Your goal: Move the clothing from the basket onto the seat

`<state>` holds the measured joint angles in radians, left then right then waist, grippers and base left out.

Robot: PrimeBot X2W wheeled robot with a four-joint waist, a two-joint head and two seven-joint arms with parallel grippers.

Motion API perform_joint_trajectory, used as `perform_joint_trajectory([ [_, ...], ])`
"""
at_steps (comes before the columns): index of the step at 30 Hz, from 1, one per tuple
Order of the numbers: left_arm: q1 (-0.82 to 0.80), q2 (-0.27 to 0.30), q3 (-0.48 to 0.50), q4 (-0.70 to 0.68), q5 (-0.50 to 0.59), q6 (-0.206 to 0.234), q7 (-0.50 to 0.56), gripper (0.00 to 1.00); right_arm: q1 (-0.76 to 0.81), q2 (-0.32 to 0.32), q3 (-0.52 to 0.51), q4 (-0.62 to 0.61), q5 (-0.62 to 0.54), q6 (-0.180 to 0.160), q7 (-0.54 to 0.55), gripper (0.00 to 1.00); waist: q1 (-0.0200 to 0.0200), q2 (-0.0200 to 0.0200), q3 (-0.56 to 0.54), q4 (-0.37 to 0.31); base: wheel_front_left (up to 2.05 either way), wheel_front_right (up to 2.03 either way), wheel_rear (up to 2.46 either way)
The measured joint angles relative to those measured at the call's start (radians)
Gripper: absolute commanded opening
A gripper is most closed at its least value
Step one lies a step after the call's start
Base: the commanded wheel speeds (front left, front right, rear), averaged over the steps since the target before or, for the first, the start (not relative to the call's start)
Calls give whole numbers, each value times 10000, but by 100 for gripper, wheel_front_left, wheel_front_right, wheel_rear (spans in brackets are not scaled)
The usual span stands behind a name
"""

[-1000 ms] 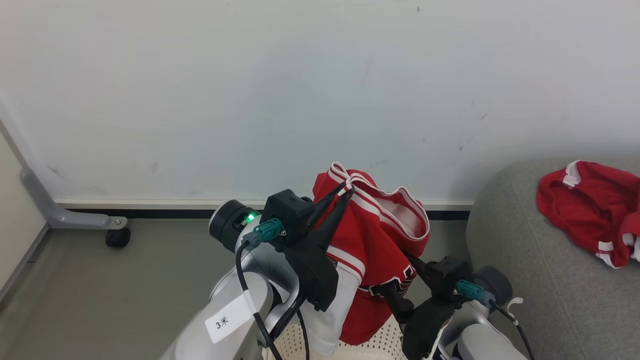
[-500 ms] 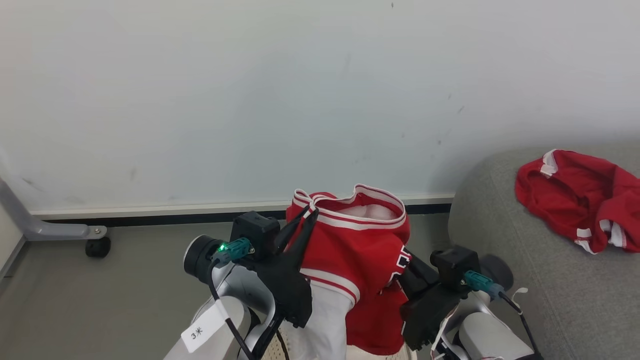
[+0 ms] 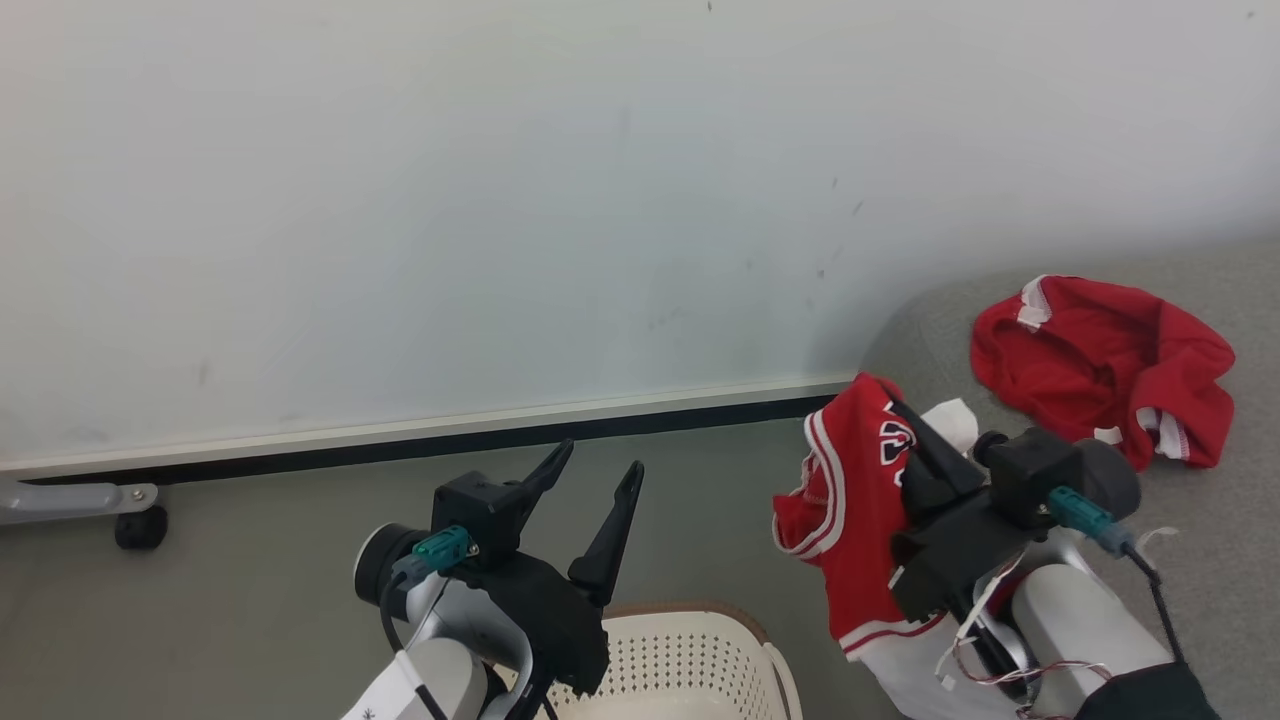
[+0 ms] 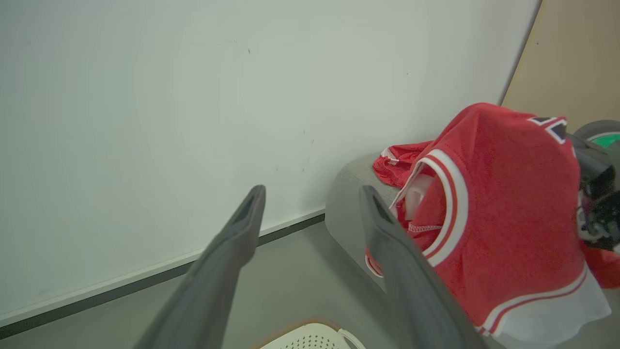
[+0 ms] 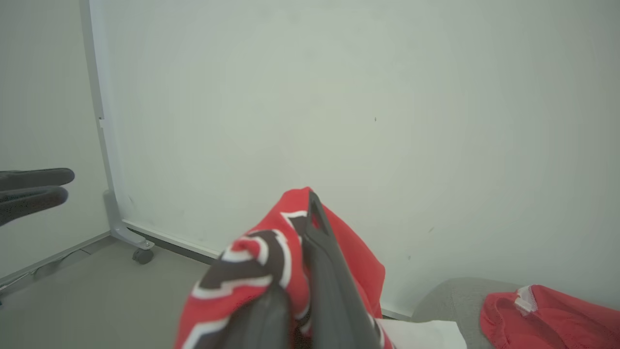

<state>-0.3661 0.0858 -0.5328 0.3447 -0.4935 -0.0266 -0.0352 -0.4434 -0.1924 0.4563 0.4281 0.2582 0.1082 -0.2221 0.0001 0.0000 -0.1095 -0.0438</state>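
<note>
– Red knit is sitting pinched in the right gripper [image 3: 900, 415]. Its two dark fingers are closing together on the jersey [image 3: 850, 520], right at the navy lettering.
– Is it hanging free?
– It's draping from the pinch toward 6 o'clock in the head view, with the white-striped trim curling at the side and a white panel trailing at the bottom. It's hanging outside the basket [image 3: 700, 650], at about 3 o'clock from it, beside the rounded edge of the grey seat [image 3: 1220, 540]. I can't tell whether the cloth is touching that edge.
– And the left side?
– The left gripper [image 3: 600, 462] is holding nothing. Its fingers are standing spread wide apart and pointing toward 1 o'clock. The basket is sitting just below it at 5 o'clock, showing its brown rim and perforated cream wall. I can't tell what's lying inside.
– Where are the shorts?
– The red shorts [image 3: 1100, 365] are lying crumpled on the seat, at 2 o'clock from the right gripper. They're near the jersey but apart from it, with white trim showing at the edges.
– What's around that?
– A pale wall [image 3: 500, 200] is running across at 12 o'clock, with a dark skirting strip along its foot. Grey floor [image 3: 250, 580] is showing between the wall and the basket. A metal frame leg on a black caster [image 3: 140, 525] is standing at 9 o'clock from the left gripper, well apart from it.
</note>
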Motion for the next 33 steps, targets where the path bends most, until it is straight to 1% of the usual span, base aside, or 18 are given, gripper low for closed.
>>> perform_joint_trajectory([
  [9,665,63,-282,-140,35,-15,-374,100,293,-1099,-662,-1183,-21,-397,-33,0,0,0,-19,-633,0,0,0],
  [12,779,56,-349,-267,46,-92,-476,100,493,-1377,-844,-1645,-36,-566,0,0,0,0,-31,-914,0,0,0],
  [16,992,27,-533,-431,81,-100,-646,100,645,-1701,-1055,-2234,-50,-675,107,0,0,0,-43,-1344,0,0,0],
  [25,1313,-109,-899,-732,111,-140,-905,100,1005,-2128,-1337,-3310,-50,-832,558,0,-1,0,2,-2464,0,0,0],
  [30,1471,-171,-1058,-790,127,-82,-986,100,1134,-2328,-1557,-3762,-23,-997,823,0,-1,0,85,-3101,0,0,0],
  [33,1483,-180,-1174,-815,159,-2,-1001,100,1188,-2422,-1666,-3985,10,-1001,986,0,-1,0,160,-3451,0,0,0],
])
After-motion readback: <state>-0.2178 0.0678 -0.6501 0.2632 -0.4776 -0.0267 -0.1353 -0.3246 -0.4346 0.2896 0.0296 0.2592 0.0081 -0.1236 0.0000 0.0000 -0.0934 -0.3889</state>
